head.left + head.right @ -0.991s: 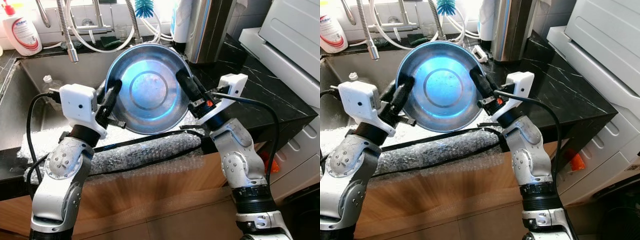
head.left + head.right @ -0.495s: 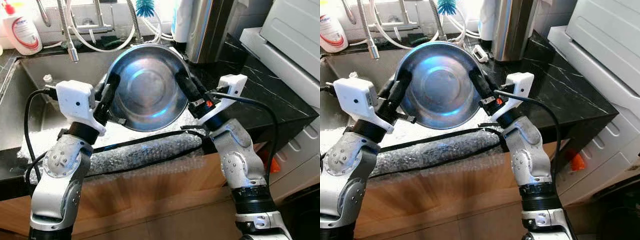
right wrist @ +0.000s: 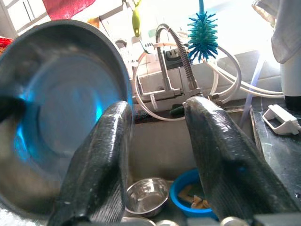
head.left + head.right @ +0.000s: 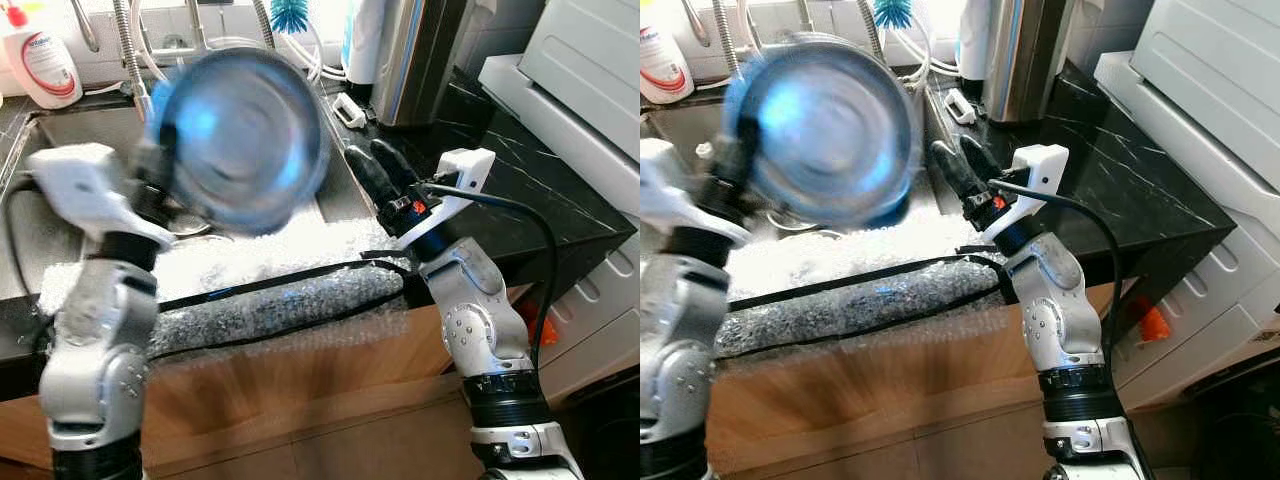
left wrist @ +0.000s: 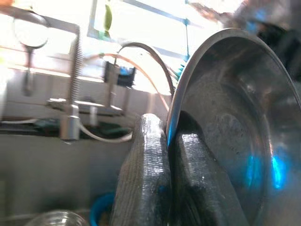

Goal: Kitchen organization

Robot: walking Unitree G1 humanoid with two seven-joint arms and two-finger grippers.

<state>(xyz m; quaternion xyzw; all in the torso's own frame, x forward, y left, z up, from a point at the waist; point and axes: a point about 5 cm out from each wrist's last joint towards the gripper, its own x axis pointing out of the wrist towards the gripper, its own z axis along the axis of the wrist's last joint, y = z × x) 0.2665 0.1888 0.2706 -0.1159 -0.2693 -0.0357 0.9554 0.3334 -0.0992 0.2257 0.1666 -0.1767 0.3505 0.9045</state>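
One steel bowl (image 4: 240, 140) is carried over the sink (image 4: 60, 140), blurred with motion, held at its rim by the left pincer (image 4: 150, 185) alone; the right pincer (image 4: 372, 170) stands apart from it to the right, its two black fingers parted and empty, above the bubble wrap (image 4: 270, 300) laid along the front edge of the surface (image 4: 520, 180). A soap bottle (image 4: 40, 60) stands at the back left.

In the left wrist view the left pincer's fingers (image 5: 146, 179) pinch the bowl's rim (image 5: 188, 84), one outside and one inside the wall, closed narrow on the thin metal, with the faucet (image 5: 73, 94) beyond.

In the right wrist view the right fingers (image 3: 99, 165) are spread moderately wide with nothing between them; the bowl sits beside one finger, and a smaller steel bowl (image 3: 148, 195) and a blue bowl (image 3: 193, 193) lie in the sink below.

A one-sided rim pinch likely lets the bowl swing, so moving slowly and lowering it level would serve best.
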